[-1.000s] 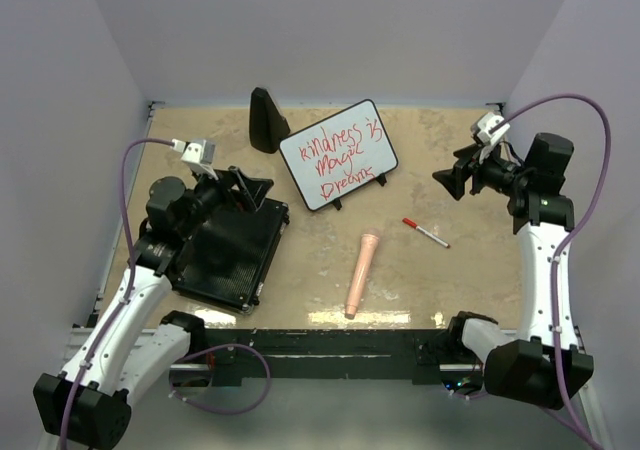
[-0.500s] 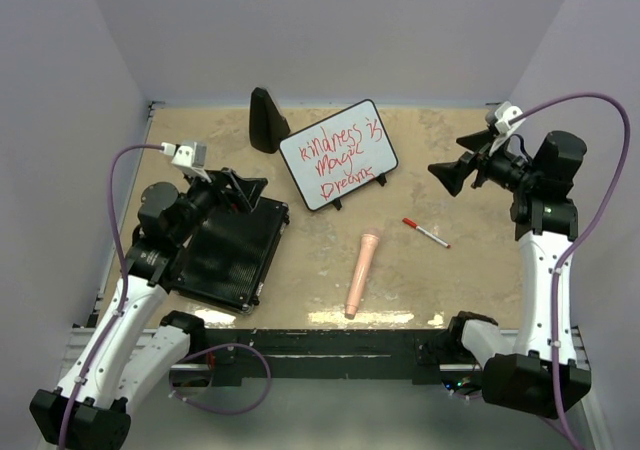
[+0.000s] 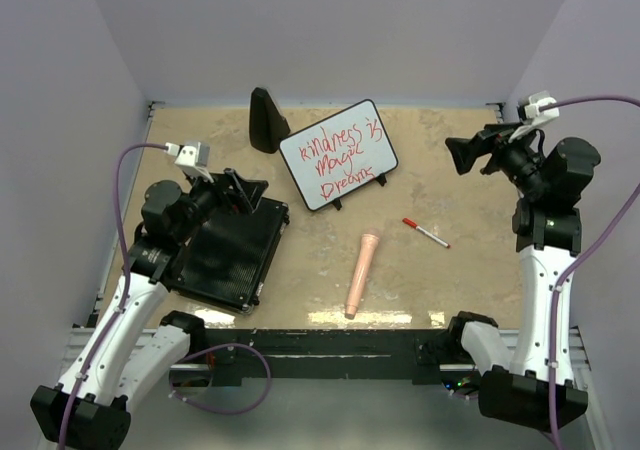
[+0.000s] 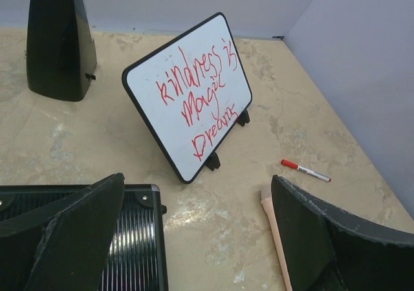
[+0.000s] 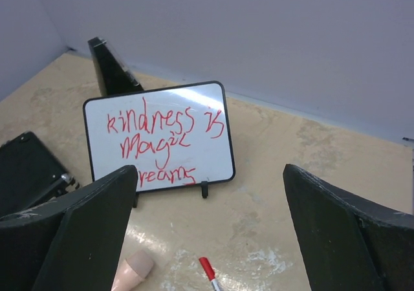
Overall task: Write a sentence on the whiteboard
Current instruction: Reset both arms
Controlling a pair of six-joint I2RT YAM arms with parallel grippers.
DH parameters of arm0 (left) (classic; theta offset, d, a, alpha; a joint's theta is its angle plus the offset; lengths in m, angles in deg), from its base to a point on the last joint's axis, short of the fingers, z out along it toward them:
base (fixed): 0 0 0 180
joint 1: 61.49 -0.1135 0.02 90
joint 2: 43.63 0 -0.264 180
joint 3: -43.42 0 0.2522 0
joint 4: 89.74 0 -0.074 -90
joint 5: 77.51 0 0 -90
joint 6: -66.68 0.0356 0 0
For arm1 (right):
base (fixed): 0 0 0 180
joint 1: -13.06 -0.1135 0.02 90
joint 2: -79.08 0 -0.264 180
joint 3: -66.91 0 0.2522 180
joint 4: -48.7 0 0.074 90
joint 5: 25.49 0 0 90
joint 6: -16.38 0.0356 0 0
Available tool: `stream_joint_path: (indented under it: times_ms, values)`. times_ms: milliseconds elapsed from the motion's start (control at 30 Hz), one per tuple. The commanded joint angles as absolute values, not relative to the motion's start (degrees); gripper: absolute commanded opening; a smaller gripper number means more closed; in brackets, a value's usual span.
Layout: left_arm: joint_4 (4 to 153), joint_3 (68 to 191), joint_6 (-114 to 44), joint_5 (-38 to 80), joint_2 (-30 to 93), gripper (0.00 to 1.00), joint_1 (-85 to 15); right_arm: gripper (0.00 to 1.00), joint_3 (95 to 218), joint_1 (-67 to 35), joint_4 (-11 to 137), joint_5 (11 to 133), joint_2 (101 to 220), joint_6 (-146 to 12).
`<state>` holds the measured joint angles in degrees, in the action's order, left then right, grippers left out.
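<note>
Small white rectangular whiteboard with rounded corners and a thin black frame (image 3: 337, 155) is standing at the far middle of the mottled beige table (image 3: 450, 280). It is leaning back on its black stand feet and sitting skewed, right end turned toward the far wall. Red handwriting is covering it in three lines, reading roughly "kindness is / magic / dreams".

Tall tapered black upright block (image 3: 265, 120) is standing just beside the board's far-left corner. I cannot tell whether they are touching.

Left gripper (image 3: 250, 183) is hovering over the far-right corner of the flat black ribbed case (image 3: 225, 255), pointing at the board. Jaws are spread wide and gripping nothing. In the left wrist view the board is showing between the two fingers.

Right gripper (image 3: 455, 157) is hanging raised at the right side of the table, facing left toward the board and well apart from it. Jaws are also spread wide and holding nothing. The right wrist view is framing the board between its fingers.

Thin white marker with a red cap (image 3: 426, 233) is lying flat on the table, near-right of the board, cap end pointing toward the board. It is apart from both grippers.

Long pale pink cylinder (image 3: 361, 273) is lying on the table near the front edge, between the case and the marker, touching neither.
</note>
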<state>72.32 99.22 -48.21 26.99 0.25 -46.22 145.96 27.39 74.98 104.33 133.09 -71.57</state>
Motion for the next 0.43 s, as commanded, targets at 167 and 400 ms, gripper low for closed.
stream_joint_path:
  times_ms: [167, 400]
  values:
    - [72.2, 102.0, -46.7, 25.94, 0.84, 1.0, -46.55, 0.99, 145.35, 27.65, 69.85, 95.98, 131.81, -66.76]
    - [71.85, 102.53, -46.26, 25.59, 1.28, 1.0, -46.46, 0.99, 145.26, 27.65, 68.7, 94.13, 132.77, -66.32]
